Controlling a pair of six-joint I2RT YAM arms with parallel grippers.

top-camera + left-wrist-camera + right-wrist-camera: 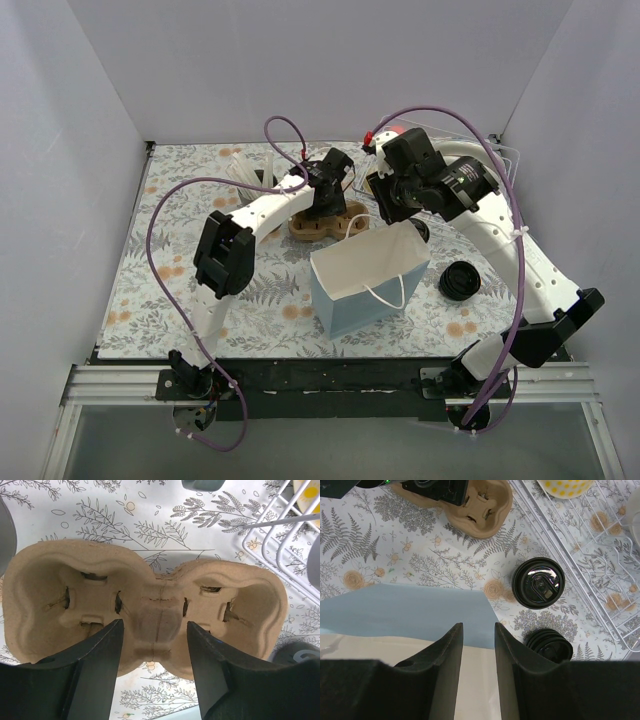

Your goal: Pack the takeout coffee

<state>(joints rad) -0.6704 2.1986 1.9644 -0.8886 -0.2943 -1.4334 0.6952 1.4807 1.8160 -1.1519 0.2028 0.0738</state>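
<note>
One takeout coffee cup, black with a black lid, stands upright right of the bag; a loose black lid lies nearer me. The blue paper bag [370, 280] stands open mid-table. My right gripper [478, 630] hovers open over the bag's [405, 615] back rim, nothing between its fingers. My left gripper [155, 635] is open, its fingers [100, 665] astride the middle ridge of the brown pulp cup carrier [150, 605], which holds no cups.
A white wire rack [590, 555] lies at the back right, with a yellow dotted cup [565, 486] in it. The carrier [325, 225] sits just behind the bag. White walls close in the floral mat [150, 290] on three sides.
</note>
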